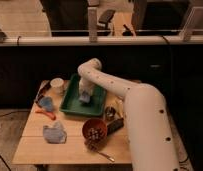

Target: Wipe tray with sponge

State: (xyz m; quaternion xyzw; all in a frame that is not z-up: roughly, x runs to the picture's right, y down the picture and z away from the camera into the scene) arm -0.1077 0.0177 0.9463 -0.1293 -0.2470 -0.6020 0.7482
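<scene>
A green tray (75, 104) sits at the back middle of the wooden table. My white arm reaches over it from the right and bends down into it. My gripper (84, 95) is down inside the tray, near its middle, holding a pale blue sponge (84, 98). The arm's end hides most of the sponge.
A white cup (57, 85) stands left of the tray. Blue and red items (45, 104) lie at the table's left edge. A crumpled blue cloth (55, 134) lies front left. A brown bowl (94, 130) with small things, a dark can (110, 113) and a spoon (102, 153) are in front of the tray.
</scene>
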